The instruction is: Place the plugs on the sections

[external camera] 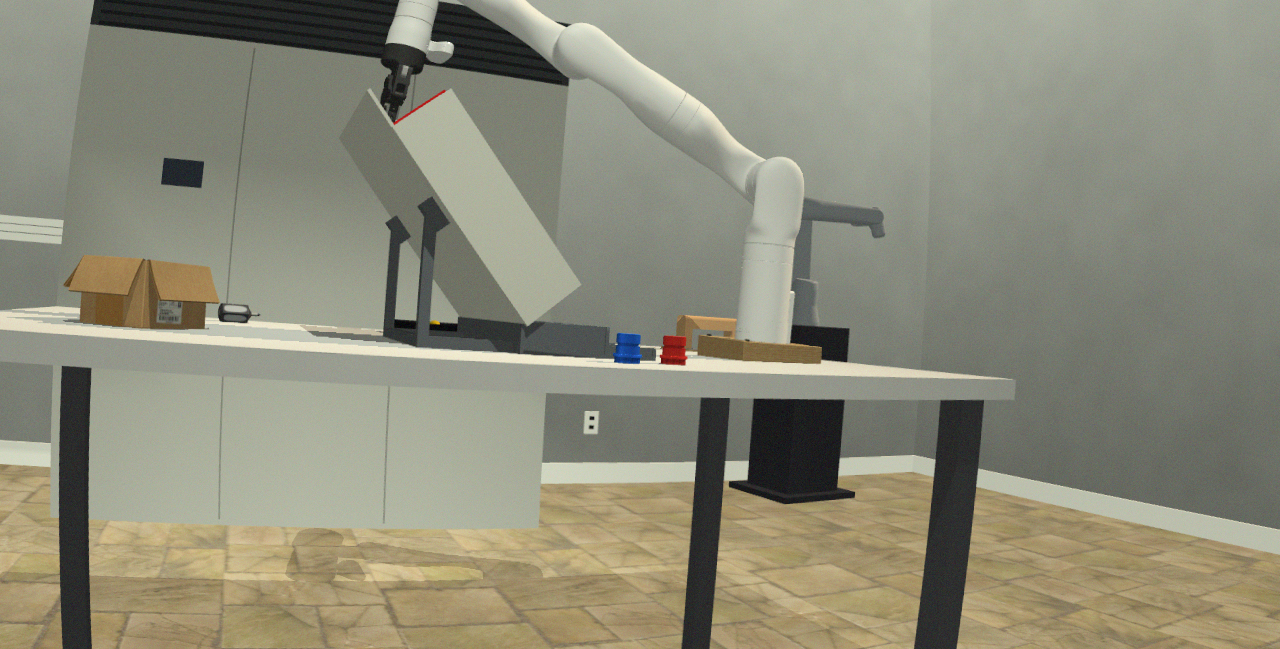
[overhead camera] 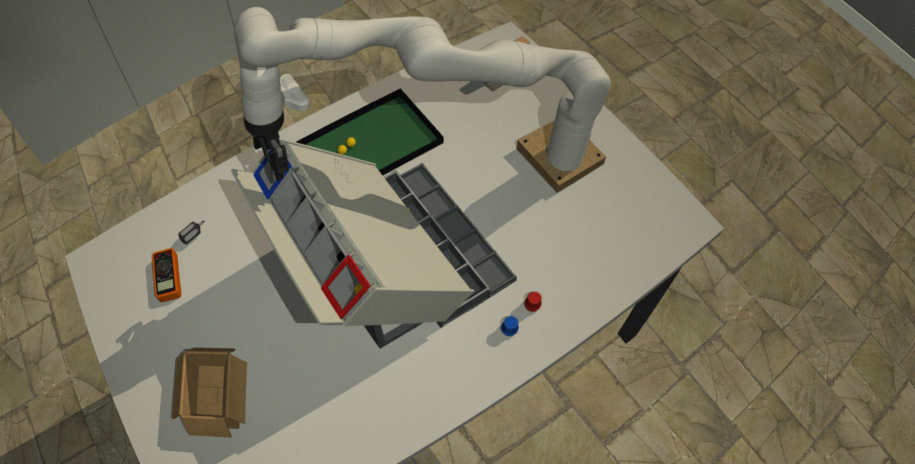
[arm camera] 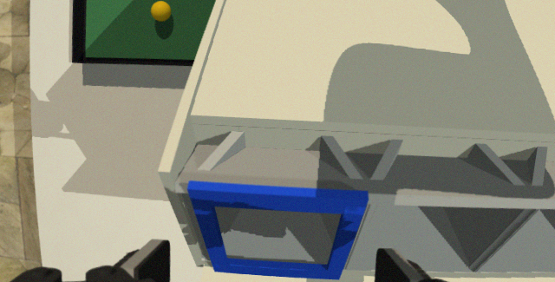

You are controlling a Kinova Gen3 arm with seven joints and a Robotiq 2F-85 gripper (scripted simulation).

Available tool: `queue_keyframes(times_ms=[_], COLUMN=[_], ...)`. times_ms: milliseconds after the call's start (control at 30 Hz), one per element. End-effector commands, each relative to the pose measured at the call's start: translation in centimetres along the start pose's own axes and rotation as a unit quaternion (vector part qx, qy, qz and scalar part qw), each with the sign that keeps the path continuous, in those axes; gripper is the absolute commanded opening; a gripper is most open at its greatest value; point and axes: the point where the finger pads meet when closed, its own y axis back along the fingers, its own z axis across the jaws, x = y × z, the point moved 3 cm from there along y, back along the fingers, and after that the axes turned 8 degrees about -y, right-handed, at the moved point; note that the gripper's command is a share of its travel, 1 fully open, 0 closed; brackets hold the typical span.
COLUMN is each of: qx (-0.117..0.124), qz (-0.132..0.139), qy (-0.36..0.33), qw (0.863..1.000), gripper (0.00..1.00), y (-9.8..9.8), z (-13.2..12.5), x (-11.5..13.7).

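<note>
Testing the blue-banded funnel (overhead camera: 258, 181) (arm camera: 277, 198) looked like the step in hand: in the top view the gripper (overhead camera: 279, 173) (external camera: 391, 118) (arm camera: 272, 268) hung over it, two marbles (overhead camera: 347, 145) lay in the green tray (overhead camera: 441, 139) (arm camera: 79, 17), and something yellow showed inside the red-banded funnel (overhead camera: 329, 288). No marble could be made out in the sectioned tray (overhead camera: 513, 278) (external camera: 568, 340).

In the exterior view, the blue plug (overhead camera: 510, 325) (external camera: 627, 349) and red plug (overhead camera: 532, 301) (external camera: 674, 349) stood upright on the table, unplaced.

In the wrist view, the fingers were spread, holding nothing; no marble showed in the blue-banded mouth. The next move probably called for lifting straight up, then checking the sections before choosing a plug.
</note>
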Motion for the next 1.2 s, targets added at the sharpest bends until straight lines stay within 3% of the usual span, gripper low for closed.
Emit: queue_keyframes(times_ms=[0,933,967,1167], qx=[0.0,0.0,-0.007,-0.007], qz=[-0.001,-0.001,0.069,0.069], qy=[0.0,0.0,-0.005,-0.005], qw=[1.0,1.0,0.998,0.998], gripper=[1.0,1.0,1.0,1.0], y=[0.2,0.2,2.9,2.9], z=[0.0,0.0,0.0,0.0], x=[0.0,0.0,-0.8,-0.8])
